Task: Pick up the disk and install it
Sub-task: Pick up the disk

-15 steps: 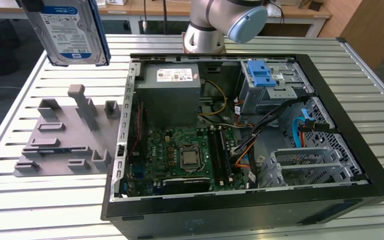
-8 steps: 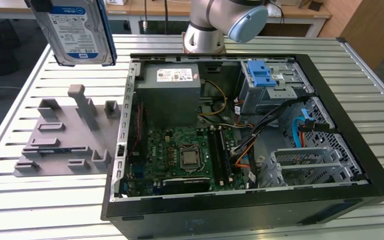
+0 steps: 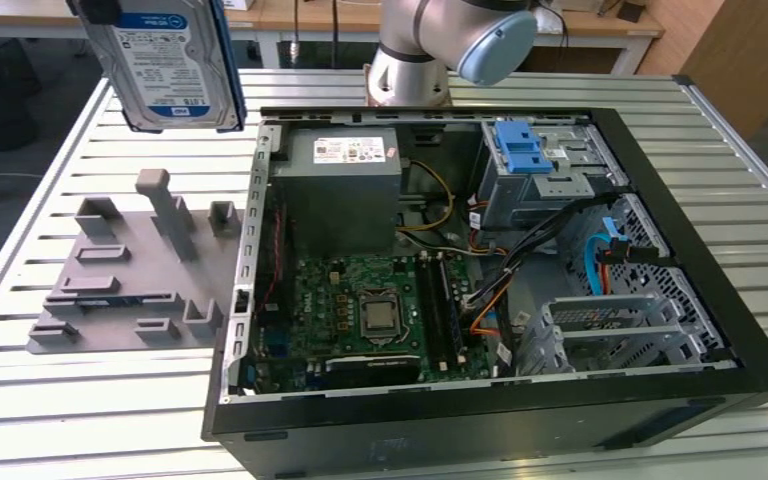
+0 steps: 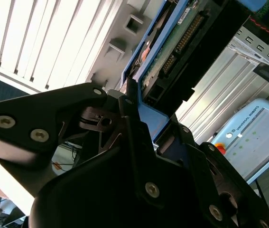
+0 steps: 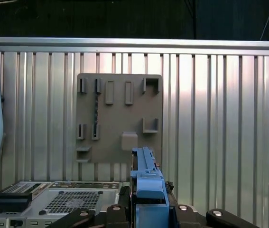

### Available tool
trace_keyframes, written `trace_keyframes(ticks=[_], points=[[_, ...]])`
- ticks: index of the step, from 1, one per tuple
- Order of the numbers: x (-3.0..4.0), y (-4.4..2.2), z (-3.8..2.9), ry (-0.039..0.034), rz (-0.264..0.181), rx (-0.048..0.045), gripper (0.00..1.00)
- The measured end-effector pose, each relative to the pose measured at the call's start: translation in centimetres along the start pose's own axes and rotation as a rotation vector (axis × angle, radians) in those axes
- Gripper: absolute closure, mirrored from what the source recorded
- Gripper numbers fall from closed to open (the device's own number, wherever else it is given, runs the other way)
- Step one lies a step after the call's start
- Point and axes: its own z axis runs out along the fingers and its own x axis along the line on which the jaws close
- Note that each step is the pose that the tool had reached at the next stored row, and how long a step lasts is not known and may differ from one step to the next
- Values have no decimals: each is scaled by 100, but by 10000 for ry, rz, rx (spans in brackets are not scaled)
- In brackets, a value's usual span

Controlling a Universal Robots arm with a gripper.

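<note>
The disk point(image 3: 171, 65) is held upright in the air at the exterior view's left, with its blue-and-white label turned toward that camera. It is seen clear of the slatted metal table point(image 3: 77, 420) and apart from the open computer case point(image 3: 704, 300). In the second wrist view the hand point(image 4: 148, 124) is seen closed on the disk, its dark fingers point(image 4: 130, 111) pressed against the blue rail point(image 4: 149, 118) at one end. In the first wrist view the disk is seen edge-on, and a grey fixture plate point(image 5: 120, 118) with raised slots is seen lying flat on the table below it. Inside the case, a grey metal box point(image 3: 337, 190) with a white sticker, a green motherboard point(image 3: 357, 310) and a bright blue latch bracket point(image 3: 520, 150) are visible. The arm point(image 3: 424, 45) is mounted at the table's far edge.
</note>
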Motion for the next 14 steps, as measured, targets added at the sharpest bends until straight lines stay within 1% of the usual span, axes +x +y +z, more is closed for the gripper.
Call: trace_keyframes(ticks=[14], points=[[0,-164,1,0,0,0,64]])
